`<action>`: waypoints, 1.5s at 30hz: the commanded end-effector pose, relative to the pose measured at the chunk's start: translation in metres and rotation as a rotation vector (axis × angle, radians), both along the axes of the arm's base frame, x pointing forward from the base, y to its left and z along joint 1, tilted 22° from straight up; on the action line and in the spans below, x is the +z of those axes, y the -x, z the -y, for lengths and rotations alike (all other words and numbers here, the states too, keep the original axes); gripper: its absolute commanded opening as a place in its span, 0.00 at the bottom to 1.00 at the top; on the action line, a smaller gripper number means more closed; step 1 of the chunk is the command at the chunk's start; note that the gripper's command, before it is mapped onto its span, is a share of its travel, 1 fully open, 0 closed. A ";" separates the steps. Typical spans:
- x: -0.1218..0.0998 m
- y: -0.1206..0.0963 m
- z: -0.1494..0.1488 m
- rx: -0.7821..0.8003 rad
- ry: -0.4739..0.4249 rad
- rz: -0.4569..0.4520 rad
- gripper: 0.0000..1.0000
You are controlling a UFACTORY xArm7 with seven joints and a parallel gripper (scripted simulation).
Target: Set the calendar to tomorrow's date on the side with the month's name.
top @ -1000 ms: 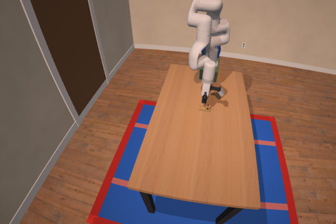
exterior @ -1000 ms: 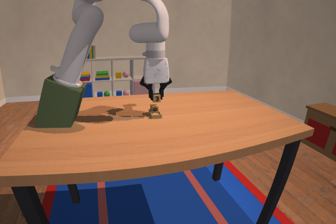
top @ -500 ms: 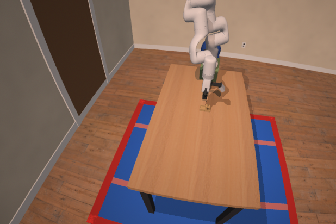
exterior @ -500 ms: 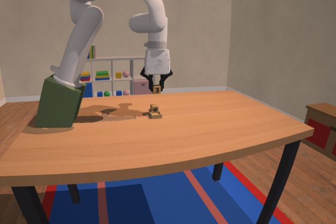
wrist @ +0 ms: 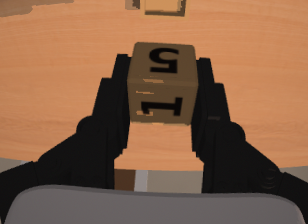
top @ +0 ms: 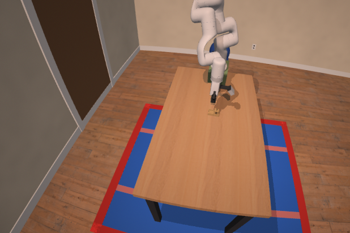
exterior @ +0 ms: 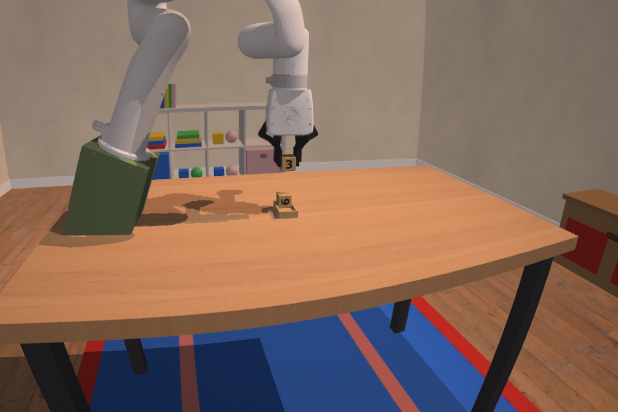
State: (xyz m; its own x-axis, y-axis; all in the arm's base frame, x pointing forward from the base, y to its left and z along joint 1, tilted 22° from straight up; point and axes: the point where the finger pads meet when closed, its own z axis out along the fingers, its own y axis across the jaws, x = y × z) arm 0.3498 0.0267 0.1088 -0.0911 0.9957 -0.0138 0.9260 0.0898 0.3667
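Note:
My gripper is shut on a wooden cube, held in the air above the table. In the exterior view it shows an upright 3. The wrist view shows a 5, upside down there, and a 1 on its side. The small wooden tray stands on the table below. The other cube is at the tray, with a 6 or 9 facing the exterior camera; its digit's orientation is hard to tell. The month's name is not readable.
The wooden table bears the tray. The arm's green base block stands at the table's end in the exterior view. Shelves with toys and books stand behind the table.

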 end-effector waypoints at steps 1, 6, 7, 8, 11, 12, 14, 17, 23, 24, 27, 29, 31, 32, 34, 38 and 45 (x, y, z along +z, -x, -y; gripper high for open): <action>0.001 -0.001 0.000 -0.004 -0.002 0.002 0.29; 0.008 -0.017 0.003 -0.130 -0.039 0.002 0.29; 0.011 -0.023 0.003 -0.183 -0.055 0.002 0.29; 0.014 -0.030 0.004 -0.235 -0.071 0.002 0.29; 0.018 -0.039 0.004 -0.313 -0.097 0.002 0.29; 0.021 -0.047 0.004 -0.375 -0.118 0.003 0.29; 0.021 -0.047 0.004 -0.375 -0.118 0.003 0.29; 0.028 -0.065 0.003 -0.522 -0.170 0.004 0.29; 0.037 -0.090 -0.002 -0.727 -0.249 0.005 0.29; 0.038 -0.091 -0.002 -0.731 -0.251 0.005 0.29; 0.043 -0.108 -0.007 -0.869 -0.308 0.005 0.29; 0.046 -0.116 -0.011 -0.941 -0.340 0.003 0.29; 0.046 -0.116 -0.011 -0.941 -0.340 0.003 0.29; 0.048 -0.122 -0.013 -0.987 -0.360 0.002 0.29; 0.051 -0.134 -0.019 -1.090 -0.406 -0.002 0.29; 0.054 -0.147 -0.027 -1.199 -0.457 -0.009 0.29; 0.059 -0.171 -0.044 -1.410 -0.558 -0.029 0.29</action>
State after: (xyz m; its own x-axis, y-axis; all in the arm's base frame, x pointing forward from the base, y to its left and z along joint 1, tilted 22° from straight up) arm 0.5101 0.0650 0.1656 0.9008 0.2263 0.3707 0.2132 -0.9740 0.0766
